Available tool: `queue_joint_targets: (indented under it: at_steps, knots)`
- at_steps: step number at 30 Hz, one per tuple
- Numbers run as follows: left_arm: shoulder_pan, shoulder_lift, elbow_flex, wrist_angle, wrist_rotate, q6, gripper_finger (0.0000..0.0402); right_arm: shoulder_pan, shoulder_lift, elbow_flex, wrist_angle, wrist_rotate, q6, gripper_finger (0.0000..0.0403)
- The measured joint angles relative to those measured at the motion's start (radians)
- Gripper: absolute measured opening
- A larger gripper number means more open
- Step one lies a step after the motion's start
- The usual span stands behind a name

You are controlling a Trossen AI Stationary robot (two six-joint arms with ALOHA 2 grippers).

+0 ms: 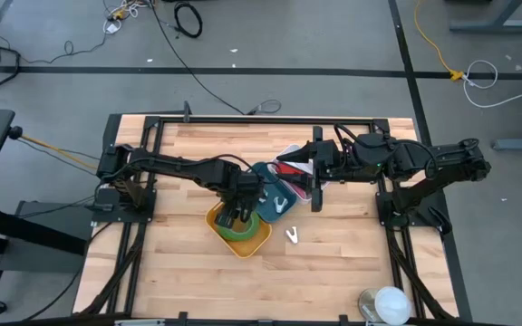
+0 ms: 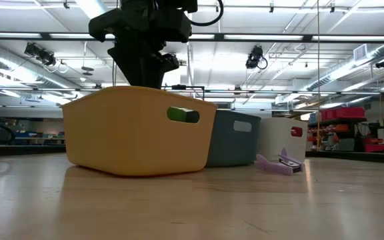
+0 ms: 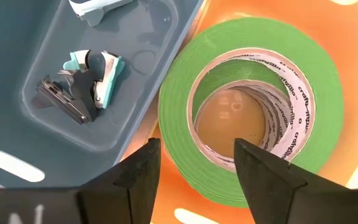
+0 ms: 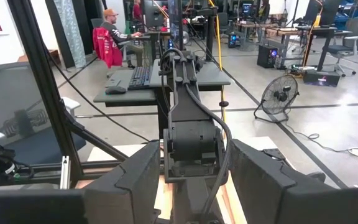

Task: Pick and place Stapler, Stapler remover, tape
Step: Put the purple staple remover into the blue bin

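Two green tape rolls lie stacked in the yellow bin (image 1: 243, 243). In the low view the tape (image 2: 182, 115) shows through the bin's handle slot. My left gripper (image 3: 194, 149) points down into the bin, open. One finger stands outside the upper roll and one over its hole, astride its wall without touching. A black and teal stapler remover (image 3: 82, 87) lies in the grey-blue bin (image 1: 275, 195) beside a pale one (image 3: 95, 7). My right gripper (image 4: 191, 180) hangs level above the far bins, open and with nothing in it.
A white bin (image 2: 282, 140) stands beside the grey-blue one. A small pale lilac item (image 2: 279, 163) lies on the wooden table (image 1: 333, 263) next to the bins. A white round object (image 1: 388, 303) sits at the near right corner. People work at desks beyond the table.
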Motion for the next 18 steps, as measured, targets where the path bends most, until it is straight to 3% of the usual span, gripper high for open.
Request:
queue_joint_targets:
  at_steps: [11,18]
  knots:
    - [-0.006,0.0,0.001,-0.019,0.001,-0.007,0.0208,0.0,0.0,0.0,-0.005,0.0,0.0,0.019]
    - [-0.015,-0.009,0.108,-0.126,0.003,-0.113,0.0201,0.0,0.0,0.0,-0.087,0.0,0.0,0.019]
